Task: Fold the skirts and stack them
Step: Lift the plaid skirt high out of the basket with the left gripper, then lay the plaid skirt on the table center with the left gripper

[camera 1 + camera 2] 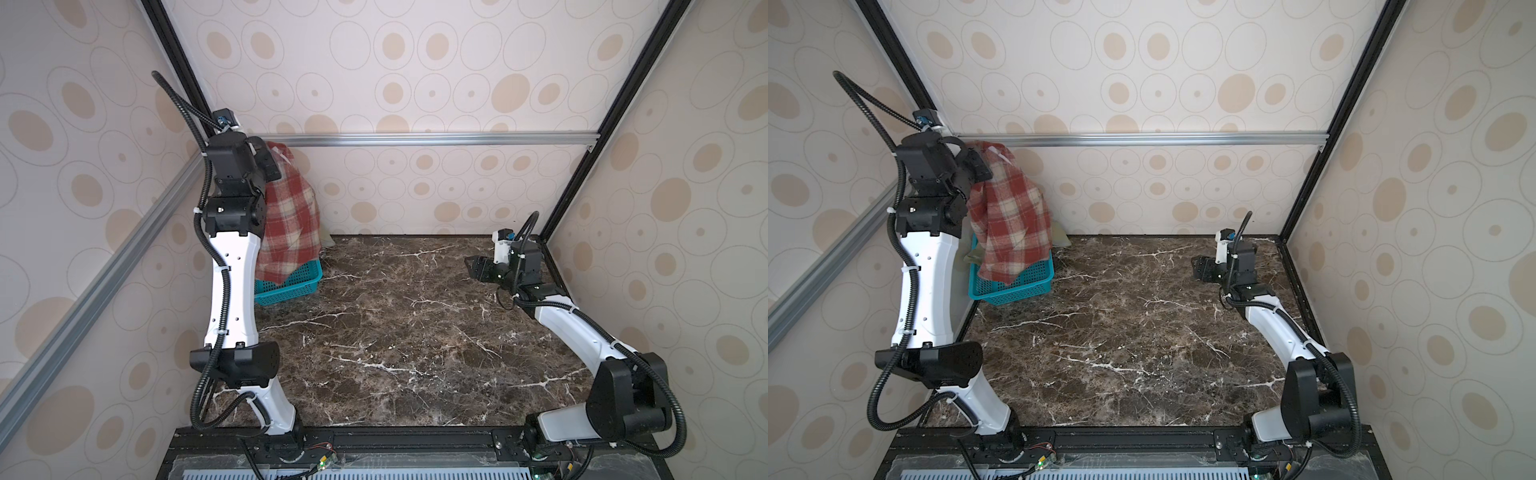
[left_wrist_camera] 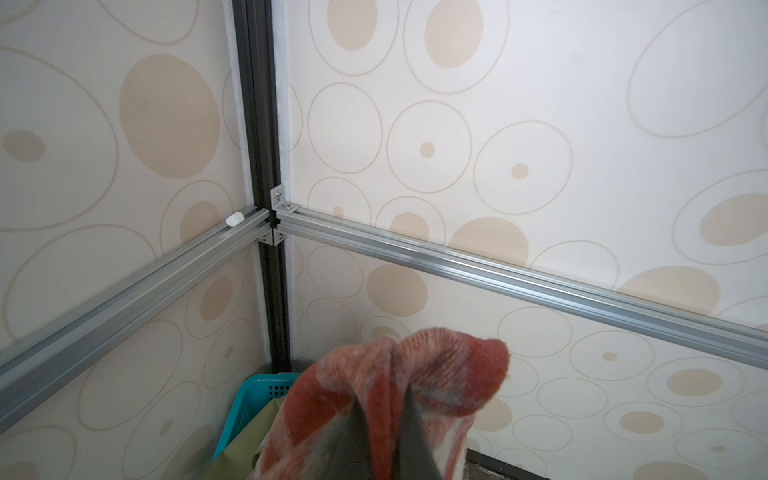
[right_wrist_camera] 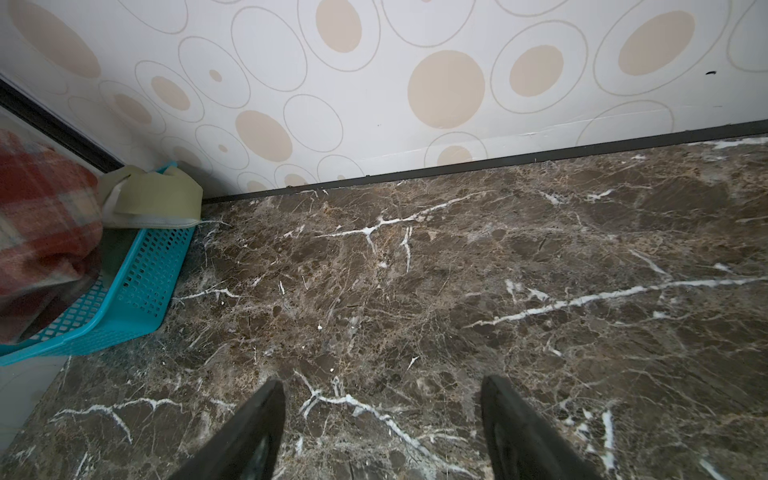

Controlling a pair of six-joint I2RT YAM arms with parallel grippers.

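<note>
Left tool pinches the plaid skirt high over the teal basket, probably to pull it clear. Olive skirt sits in the basket; right tool hovers spread over the counter.

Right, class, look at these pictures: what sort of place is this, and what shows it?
Probably a robot test booth dressed like a room, not a real home: wallpapered panels fixed to an aluminium frame, and two robot arms mounted along the front edge of a marble-look tabletop.
</note>
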